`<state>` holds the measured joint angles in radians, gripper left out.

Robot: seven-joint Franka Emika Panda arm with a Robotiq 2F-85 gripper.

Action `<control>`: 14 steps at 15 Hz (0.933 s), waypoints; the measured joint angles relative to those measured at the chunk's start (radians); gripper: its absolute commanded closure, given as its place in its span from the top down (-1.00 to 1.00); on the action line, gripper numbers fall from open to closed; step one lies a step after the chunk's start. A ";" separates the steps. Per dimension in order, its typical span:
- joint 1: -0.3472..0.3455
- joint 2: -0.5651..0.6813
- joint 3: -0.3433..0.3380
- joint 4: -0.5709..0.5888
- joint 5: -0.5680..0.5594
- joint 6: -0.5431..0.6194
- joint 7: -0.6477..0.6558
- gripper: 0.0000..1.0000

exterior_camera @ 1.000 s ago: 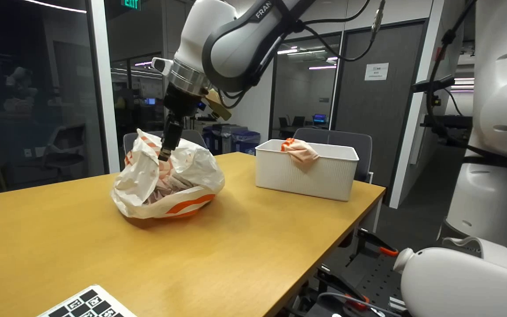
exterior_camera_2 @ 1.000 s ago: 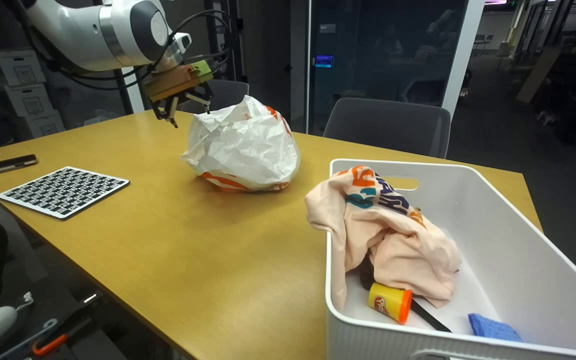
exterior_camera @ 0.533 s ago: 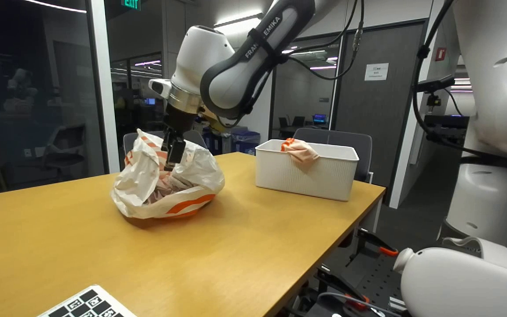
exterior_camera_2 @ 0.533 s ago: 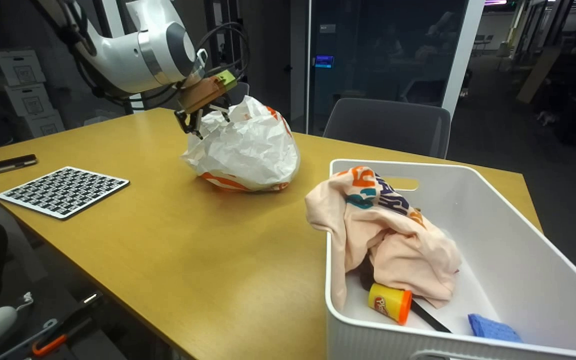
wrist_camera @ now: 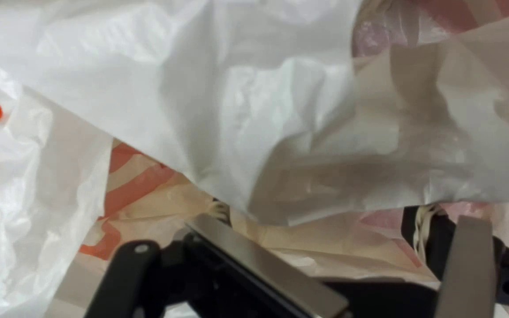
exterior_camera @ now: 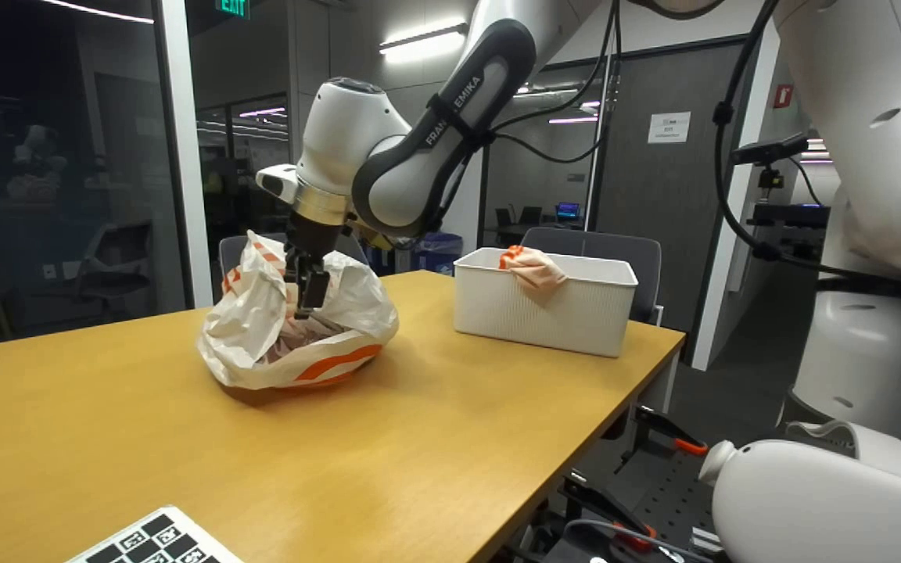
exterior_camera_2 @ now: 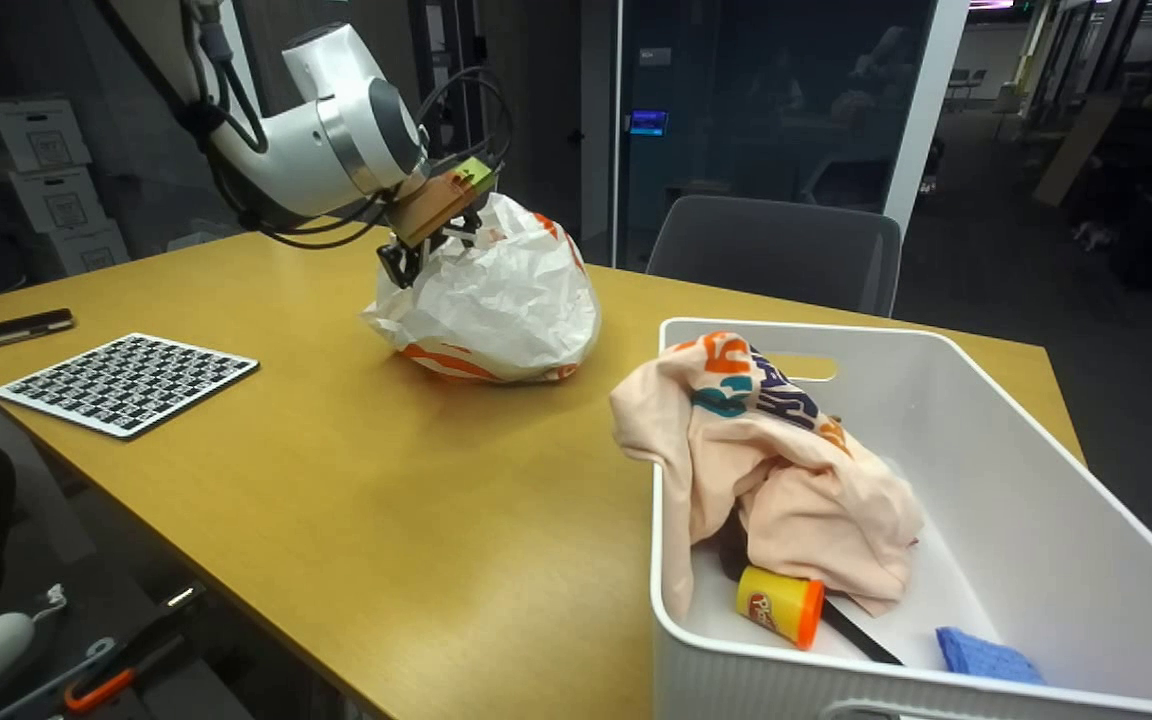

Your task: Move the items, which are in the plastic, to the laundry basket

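The white plastic bag with orange print sits on the table with its mouth open, and it also shows in an exterior view and the wrist view. A crumpled greyish-pink item shows inside the mouth; other contents are hidden. My gripper is tilted down at the bag's mouth. In the wrist view the gripper has its fingers wide apart, a bag flap hanging over the fingertips. No item is seen held. The white laundry basket stands apart from the bag, also in an exterior view.
In the basket lie a pink printed cloth draped over the rim, a yellow tub, a blue cloth and a black strip. A checkered board and a dark object lie on the table.
My gripper has moved down to the bag's mouth; in an exterior view it also moved right. Its fingers stay apart. The bag and basket look unchanged.
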<state>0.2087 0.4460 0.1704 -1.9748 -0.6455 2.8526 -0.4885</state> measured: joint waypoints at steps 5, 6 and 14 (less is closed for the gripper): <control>0.056 0.031 -0.024 0.025 -0.041 -0.002 0.010 1.00; 0.067 0.036 -0.042 0.032 -0.060 -0.002 0.017 1.00; 0.113 0.051 -0.205 0.083 -0.194 -0.013 0.135 1.00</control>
<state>0.3220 0.4967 -0.0343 -1.8921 -0.8396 2.8396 -0.3530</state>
